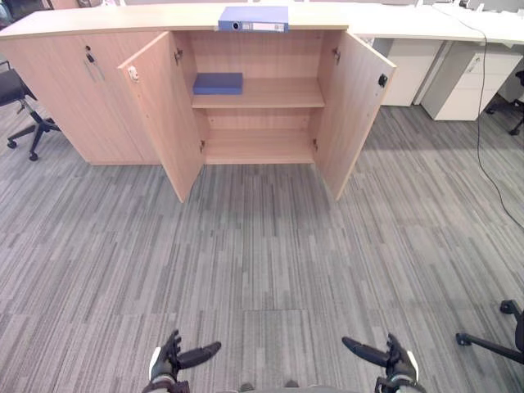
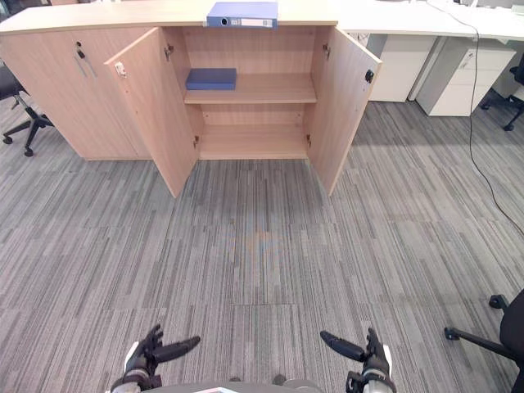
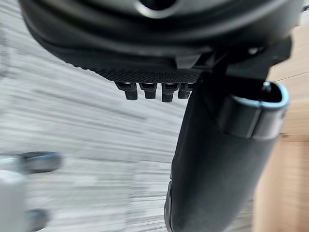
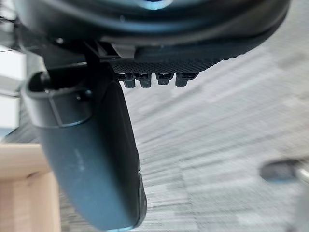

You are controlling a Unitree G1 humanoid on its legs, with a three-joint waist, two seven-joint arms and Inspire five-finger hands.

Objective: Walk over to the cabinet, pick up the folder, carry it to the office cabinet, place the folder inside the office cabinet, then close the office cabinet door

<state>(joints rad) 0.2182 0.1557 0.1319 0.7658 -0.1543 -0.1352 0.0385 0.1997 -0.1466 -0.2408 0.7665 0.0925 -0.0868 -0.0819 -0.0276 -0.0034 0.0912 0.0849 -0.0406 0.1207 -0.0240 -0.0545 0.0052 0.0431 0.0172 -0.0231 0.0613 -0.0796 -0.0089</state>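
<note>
Currently: folder (image 1: pixel 253 17) lies flat on top of the cabinet (image 1: pixel 262 54), long axis left-right, far ahead, roughly centred between the hands | doors open, upper shelf (image 1: pixel 278 93) holds a dark blue flat item (image 1: pixel 218 83) | left hand (image 1: pixel 168 360) and right hand (image 1: pixel 393 358) low, fingers relaxed, empty.

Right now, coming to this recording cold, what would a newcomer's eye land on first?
The wooden cabinet straight ahead, both its doors swung wide, with a blue folder lying on its top and a darker blue flat item on the left of its upper shelf. Far nearer, the left hand and right hand hang open and empty over the grey carpet, well short of the cabinet.
</note>
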